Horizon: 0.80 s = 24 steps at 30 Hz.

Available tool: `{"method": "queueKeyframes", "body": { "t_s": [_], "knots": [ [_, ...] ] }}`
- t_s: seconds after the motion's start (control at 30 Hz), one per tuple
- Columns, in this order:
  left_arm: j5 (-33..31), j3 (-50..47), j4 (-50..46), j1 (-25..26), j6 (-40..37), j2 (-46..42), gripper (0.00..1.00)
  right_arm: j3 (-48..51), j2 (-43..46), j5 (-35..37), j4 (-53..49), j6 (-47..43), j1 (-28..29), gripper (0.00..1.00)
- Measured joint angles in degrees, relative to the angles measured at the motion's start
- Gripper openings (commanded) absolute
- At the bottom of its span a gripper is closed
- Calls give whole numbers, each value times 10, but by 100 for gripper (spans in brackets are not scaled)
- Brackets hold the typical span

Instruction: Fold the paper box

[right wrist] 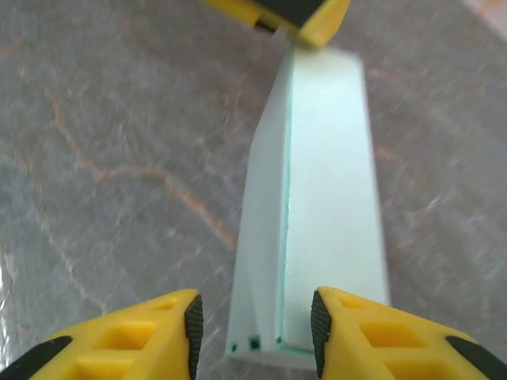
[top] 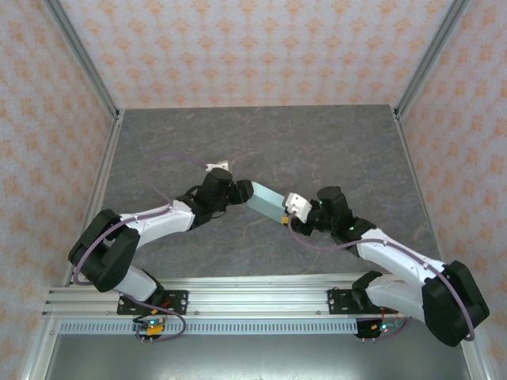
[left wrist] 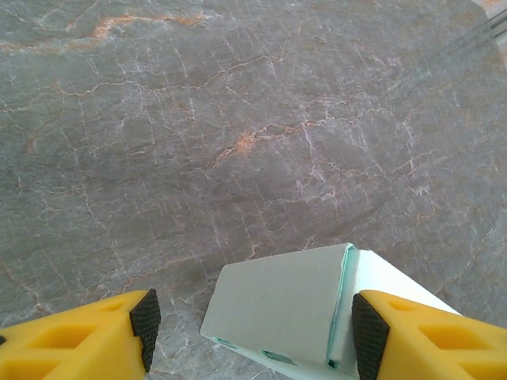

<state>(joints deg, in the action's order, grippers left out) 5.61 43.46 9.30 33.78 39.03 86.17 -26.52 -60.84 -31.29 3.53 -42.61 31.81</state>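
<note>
Near the middle of the grey, marble-veined counter [top: 317,142], we see the paper box [top: 265,202] lying slantwise between the two arms. One end is at the left gripper [top: 241,191] and the other at the right gripper [top: 287,208]. From above we cannot tell whether the box rests on the counter or hangs just over it.

On the left wrist camera, the left gripper [left wrist: 257,326] stands spread. The paper box [left wrist: 277,313] sits between its yellow fingers, off to one side, with a long edge against one black pad [left wrist: 369,332]. A clear strip of counter [left wrist: 238,119] separates the box from the other pad [left wrist: 146,323], so nothing is pinched. The pale mint card shows a folded seam down one side and small slots along its lower edge.

On the right wrist camera, the right gripper [right wrist: 253,326] is also spread. The paper box [right wrist: 325,198] runs away from us as a long, closed block, slightly blurred. Its near end lies partly in the gap between the fingers and partly behind the right-side fingertip [right wrist: 320,324], which overlaps the box's broad face. The left-side fingertip [right wrist: 192,328] stands apart from it, with counter [right wrist: 119,158] showing between. At the far end of the box, a yellow finger of the left gripper [right wrist: 305,14] meets the card's top corner.

Patterned wallpaper panels [top: 253,47] close off the counter on three sides.
</note>
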Motion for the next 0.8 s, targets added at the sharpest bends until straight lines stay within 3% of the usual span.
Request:
{"method": "queueKeyframes", "body": {
  "t_s": [0.3,0.63,0.7,0.77,0.8],
  "knots": [
    [0,18,-14,0,0,11,67,-13,56,-14,-3,-8,0,41],
    [-1,25,-20,-1,0,17,69,-16,-33,12,15,-43,19,42],
    [-1,25,-20,-1,0,17,69,-16,-28,18,11,-42,23,47],
    [-1,25,-20,-1,0,17,69,-16,-10,26,1,-33,27,68],
    [-1,25,-20,-1,0,17,69,-16,3,30,0,-25,29,73]
  ]
}}
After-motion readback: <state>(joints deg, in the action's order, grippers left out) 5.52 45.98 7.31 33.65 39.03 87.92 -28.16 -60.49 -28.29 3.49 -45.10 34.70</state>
